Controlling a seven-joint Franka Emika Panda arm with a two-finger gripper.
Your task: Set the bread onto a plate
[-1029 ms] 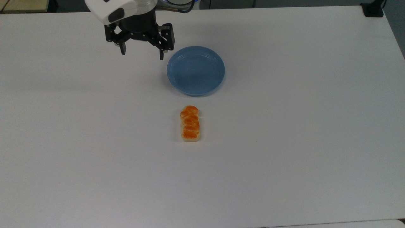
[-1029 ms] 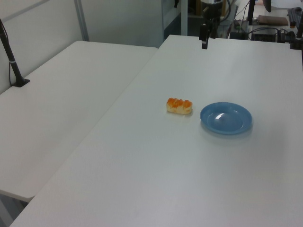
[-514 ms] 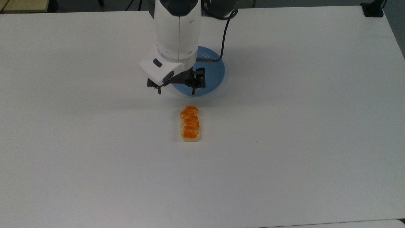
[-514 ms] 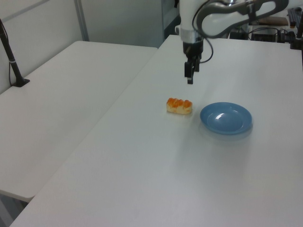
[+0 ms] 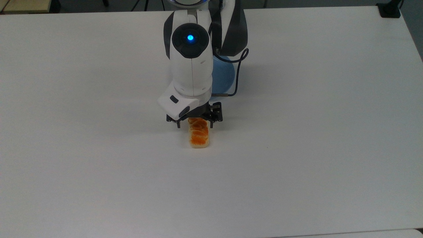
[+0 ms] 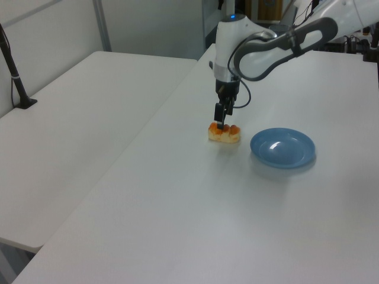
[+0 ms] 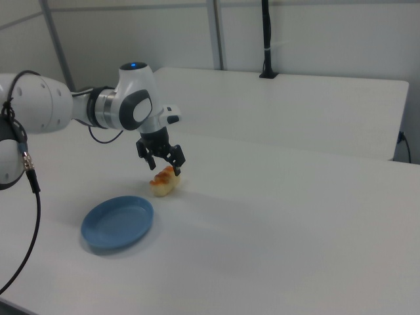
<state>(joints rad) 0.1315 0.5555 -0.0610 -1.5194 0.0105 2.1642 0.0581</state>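
I hold the Panda arm's gripper [image 5: 195, 125] just above the bread [image 5: 198, 135], its two fingers spread apart and straddling the loaf's far end, one on each long side in the top view. The small loaf, cream-sided with a glossy orange-brown top, lies flat on the white table [image 5: 297, 148], not yet lifted. In the left view the gripper [image 6: 221, 124] hangs right over the bread [image 6: 224, 133], with the light-blue plate [image 6: 282, 148] just beside the loaf on the left view's right, bare. In the right view the gripper [image 7: 167, 161] sits at the upper end of the bread [image 7: 164, 183], and the plate [image 7: 118, 222] lies near it toward the right view's lower left. I judge this to be the approach to the grasp: the next move calls for a short descent, a squeeze across the narrow width, then a lift and a short carry to the plate. Gripping near one end, I would expect the loaf to tilt.
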